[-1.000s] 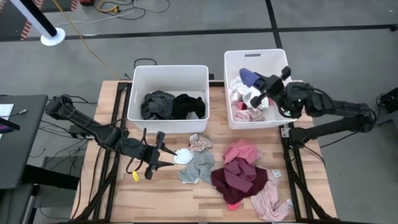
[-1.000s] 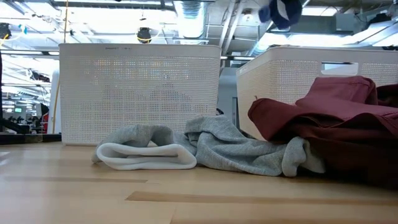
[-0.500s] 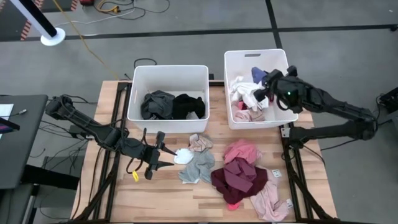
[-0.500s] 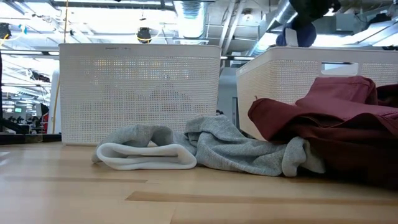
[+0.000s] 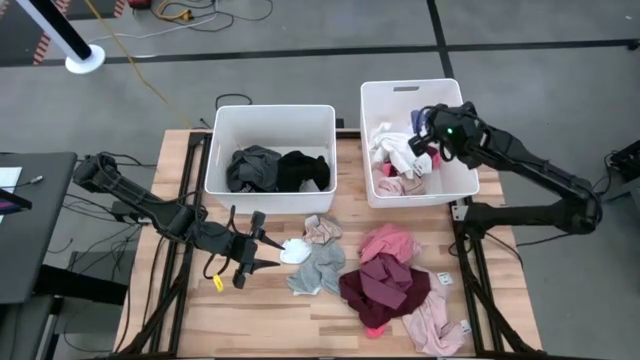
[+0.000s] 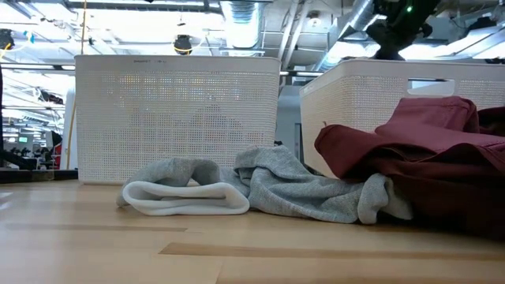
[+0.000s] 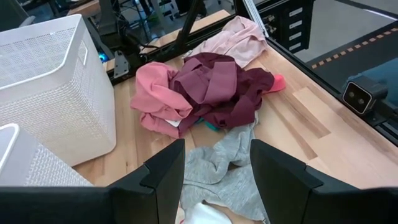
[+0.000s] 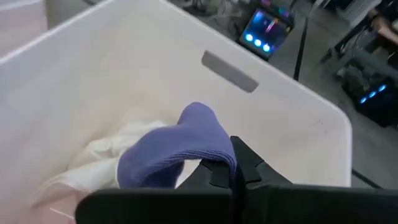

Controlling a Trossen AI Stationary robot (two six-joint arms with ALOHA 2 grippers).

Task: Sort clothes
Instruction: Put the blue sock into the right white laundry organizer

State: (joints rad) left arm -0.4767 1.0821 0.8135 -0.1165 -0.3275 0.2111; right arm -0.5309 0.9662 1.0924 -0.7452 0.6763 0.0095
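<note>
Clothes (image 5: 385,275) heaped on wood table (image 5: 250,320); grey floor (image 5: 300,40) w/ cables.

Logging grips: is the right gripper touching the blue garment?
Touching: the right wrist view shows the right gripper shut on the blue garment.

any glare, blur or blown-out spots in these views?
Low view: ceiling lights behind the left bin are blown out, tabletop foreground soft. Right wrist view: right end effector, shut on the blue garment, looks soft up close. High view: even light, no glare. Left wrist view: left end effector fingers sharp.
</note>
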